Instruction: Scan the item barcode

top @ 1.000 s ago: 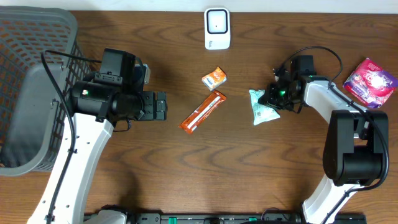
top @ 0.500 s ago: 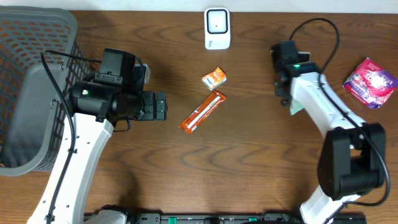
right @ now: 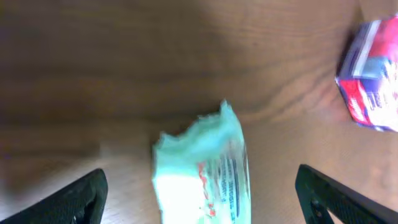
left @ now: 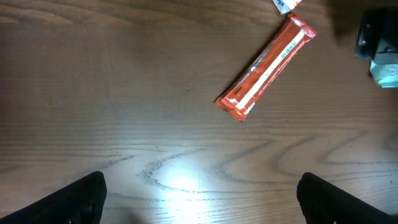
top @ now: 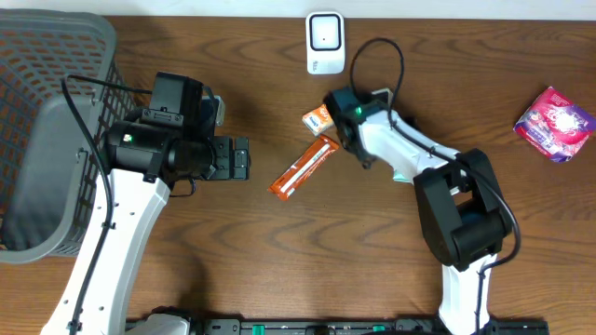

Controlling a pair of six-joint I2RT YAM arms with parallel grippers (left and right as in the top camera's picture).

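Swung in from the right side since a second ago, the right arm [top: 410, 154] now reaches across the middle of the counter [top: 279, 251]. The right fingers [right: 68, 202], clamped on the mint packet back then, stand spread wide at the lower corners of the wrist view. Nothing else has shifted. The grey mesh basket [top: 37, 56] fills the far-left corner. The left arm [top: 140, 200] hovers just beside it, and the left fingers [left: 68, 199] are fully apart with nothing between them. At the middle of the far edge lies the white scanner [top: 325, 42]. Near the right edge lies the pink packet [top: 555, 123], well apart from the rest. The orange bar [top: 304, 167] lies slantwise in the middle of the counter, between the two arms, its upper end near the right arm's wrist. The mint packet [right: 202, 174], the item to scan, shows blurred between the open right fingers, touched by neither. From overhead only a pale green sliver under the right forearm seems to be it, right of the orange bar. The blur leaves it unclear whether it rests flat on the wood. The small orange packet [top: 319, 116] lies between the scanner and the bar, just beside the right wrist; whether they touch I cannot tell.
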